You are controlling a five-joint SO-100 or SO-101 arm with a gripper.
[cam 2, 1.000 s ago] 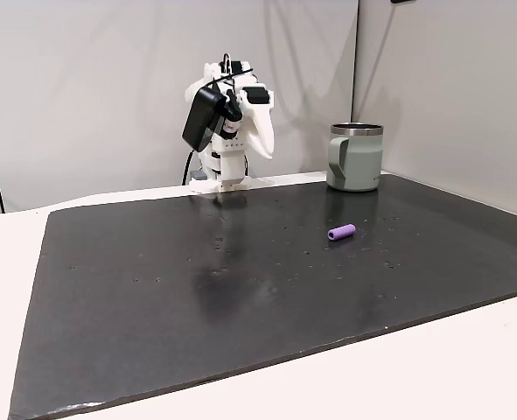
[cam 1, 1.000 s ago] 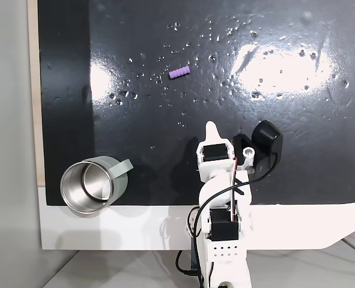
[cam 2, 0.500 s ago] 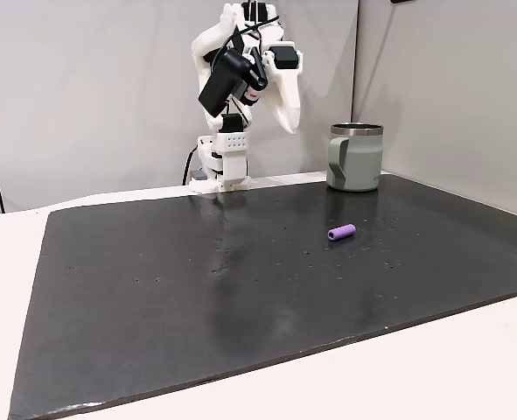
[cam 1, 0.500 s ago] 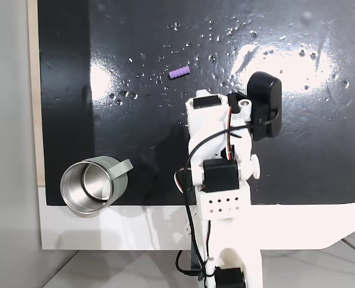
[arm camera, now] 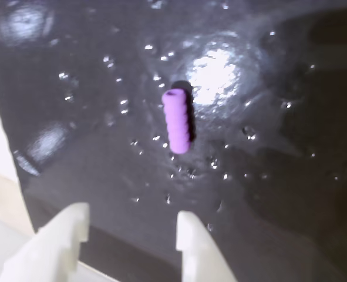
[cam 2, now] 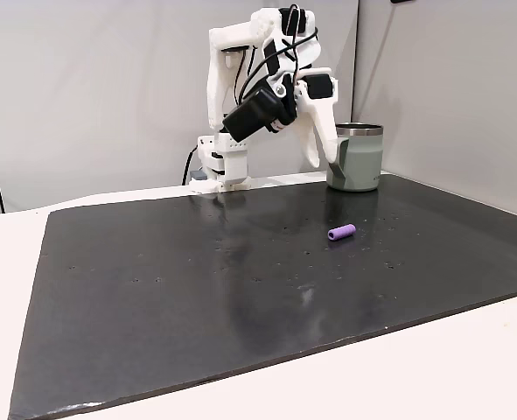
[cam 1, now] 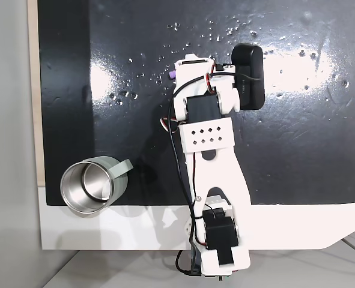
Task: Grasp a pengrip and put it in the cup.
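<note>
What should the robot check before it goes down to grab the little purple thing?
1. Gripper open: ok, fingers apart with nothing between them.
2. Pengrip in sight: ok, lying flat on the black mat.
3. Gripper lined up over pengrip: not ok, the pengrip sits ahead of the fingertips in the wrist view.
4. Space around pengrip free: ok.
5. Cup upright and open: ok.

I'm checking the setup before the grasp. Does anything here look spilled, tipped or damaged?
Nothing looks tipped or broken. The cup stands upright at the mat's corner, and the pengrip lies on its side, intact. The one oddity is the black mat: it is speckled with small shiny dimples or droplets around the pengrip; which they are, I cannot tell.
</note>
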